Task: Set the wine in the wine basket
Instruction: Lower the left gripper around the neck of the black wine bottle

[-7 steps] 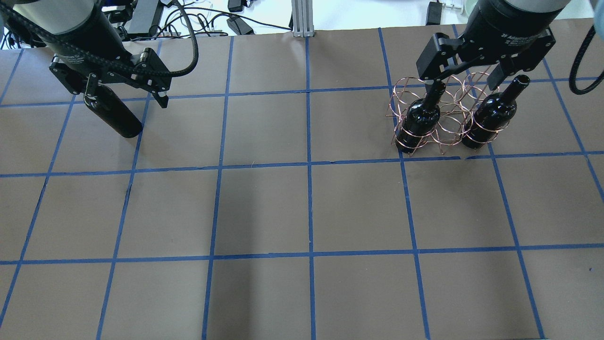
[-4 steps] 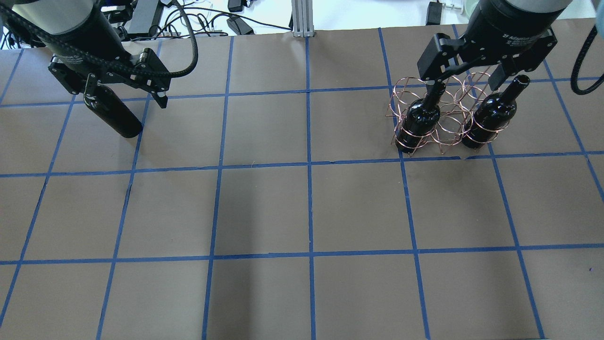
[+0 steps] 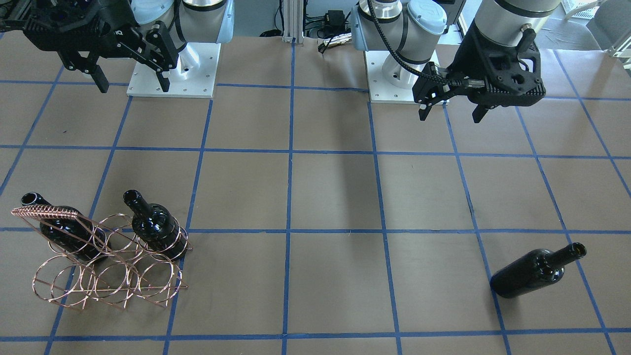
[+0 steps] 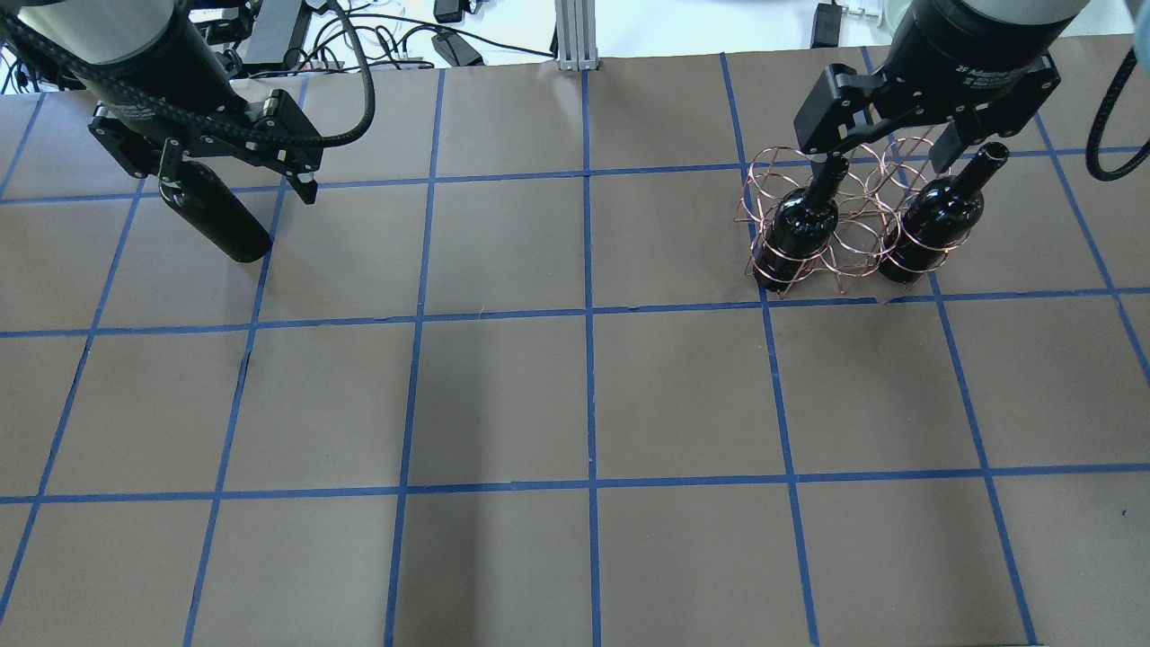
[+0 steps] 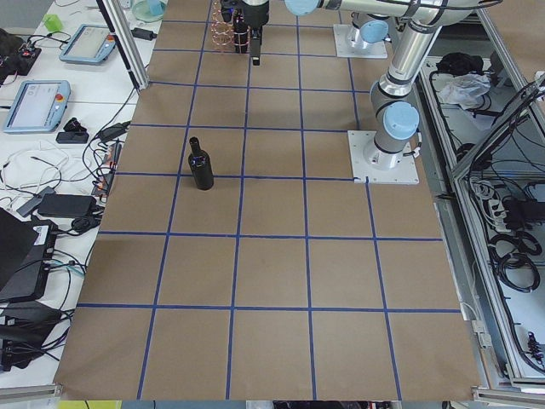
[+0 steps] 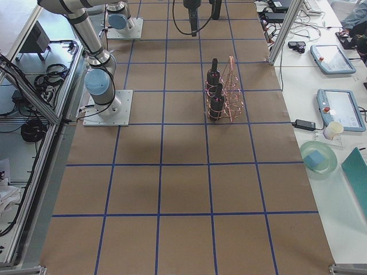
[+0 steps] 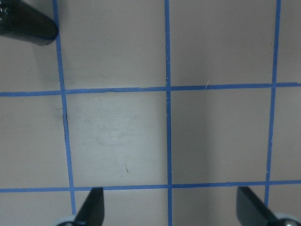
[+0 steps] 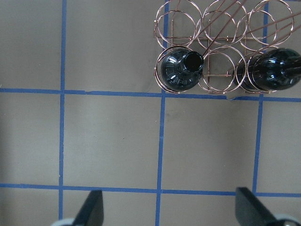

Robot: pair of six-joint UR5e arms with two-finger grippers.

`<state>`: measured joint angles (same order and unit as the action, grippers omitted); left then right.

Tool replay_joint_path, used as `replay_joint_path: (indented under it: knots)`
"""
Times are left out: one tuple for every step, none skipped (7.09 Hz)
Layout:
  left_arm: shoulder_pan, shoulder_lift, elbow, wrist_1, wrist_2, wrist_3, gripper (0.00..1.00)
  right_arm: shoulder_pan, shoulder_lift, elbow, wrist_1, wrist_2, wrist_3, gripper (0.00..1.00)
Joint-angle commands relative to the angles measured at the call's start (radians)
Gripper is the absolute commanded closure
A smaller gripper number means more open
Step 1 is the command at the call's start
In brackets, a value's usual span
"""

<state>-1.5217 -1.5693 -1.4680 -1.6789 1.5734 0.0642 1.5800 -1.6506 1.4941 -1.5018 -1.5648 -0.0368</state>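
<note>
- The wine bottle (image 4: 216, 216) stands upright on the table (image 4: 575, 404), at about 10 o'clock in the overhead view. It is well apart from the wine basket (image 4: 849, 243) at about 2 o'clock. It is not gripped and not in the basket.
- Basket, right wrist view: two other bottles (image 4: 804, 225) (image 4: 934, 220) fill the end rings of the row toward 6 o'clock. The middle ring between them holds nothing, and neither do the three rings of the row toward 12 o'clock.
- Change over the last second: the left claw (image 4: 238, 184) has barely moved in the overhead view. The wine bottle, the basket and the right claw (image 4: 880, 162) sit where they were.
- Judgement: nothing has been picked up, so the task is at the approach stage with the third bottle waiting. The free middle ring looks like the likely slot.
- Left claw: the fingers are spread wide with nothing between them. In the left wrist view only table shows between the tips. The wine bottle sits off in the 11 o'clock corner, so the claw is not centred over it and does not touch it.
- Right claw: the fingers are spread wide and empty. It hangs above the basket and, as far as the views show, is clear of the wire and of both bottles.
</note>
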Motion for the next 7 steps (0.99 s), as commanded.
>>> replay_joint_path:
  knots:
    - [0.009,-0.008,0.000,0.001,-0.009,0.005,0.00,0.000,0.000,0.000,0.000,-0.001,-0.002,0.00]
    - [0.023,-0.006,0.008,0.016,-0.009,-0.001,0.00,0.000,0.000,0.000,0.000,0.000,0.000,0.00]
    - [0.029,-0.008,0.006,0.016,-0.010,-0.003,0.00,0.000,-0.002,0.000,0.000,-0.001,-0.002,0.00]
    - [0.029,-0.005,0.008,0.024,0.005,0.000,0.00,0.000,0.000,0.000,0.000,0.000,0.000,0.00]
    - [0.034,-0.008,0.008,0.025,0.010,0.000,0.00,0.000,0.000,0.000,0.000,0.000,0.000,0.00]
    - [0.058,-0.015,0.008,0.024,0.043,0.011,0.00,0.000,0.000,0.000,0.000,0.006,0.000,0.00]
    - [0.095,-0.035,0.008,0.030,0.056,0.017,0.00,0.000,0.000,0.000,0.000,0.002,-0.002,0.00]
